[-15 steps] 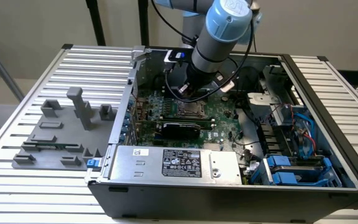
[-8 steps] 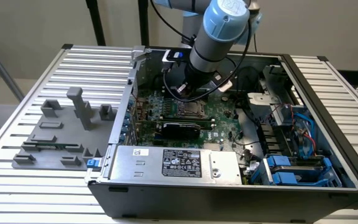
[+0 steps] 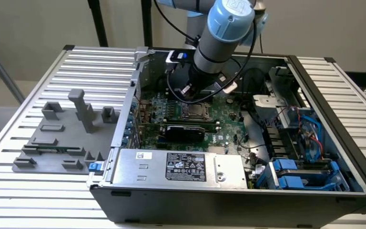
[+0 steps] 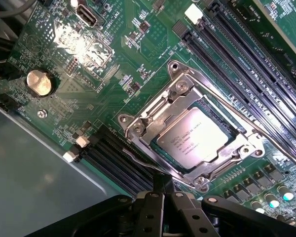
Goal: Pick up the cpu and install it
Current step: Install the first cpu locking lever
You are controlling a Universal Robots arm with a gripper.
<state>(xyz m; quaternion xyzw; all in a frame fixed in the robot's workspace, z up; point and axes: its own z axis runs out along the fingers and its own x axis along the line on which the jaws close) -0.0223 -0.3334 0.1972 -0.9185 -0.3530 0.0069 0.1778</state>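
The cpu (image 4: pixel 195 140) is a silvery square chip with printed text, lying flat inside the metal socket frame (image 4: pixel 180 91) on the green motherboard (image 4: pixel 138 64). In the exterior view the cpu (image 3: pixel 195 112) sits in the middle of the board, right under my arm's wrist (image 3: pixel 203 78). My gripper (image 4: pixel 161 181) is shut with its dark fingers pressed together and nothing between them. Its tips hover at the socket frame's edge, beside the thin retention lever (image 4: pixel 143 163), just off the cpu.
The open computer case (image 3: pixel 335 119) surrounds the board. Memory slots (image 4: pixel 246 64) run beside the socket, and a coin battery (image 4: pixel 39 82) sits further off. A power supply (image 3: pixel 177 167) and blue drive cages (image 3: pixel 304 174) line the case front. Grey fixture blocks (image 3: pixel 62 138) stand on the slatted table at the exterior view's left.
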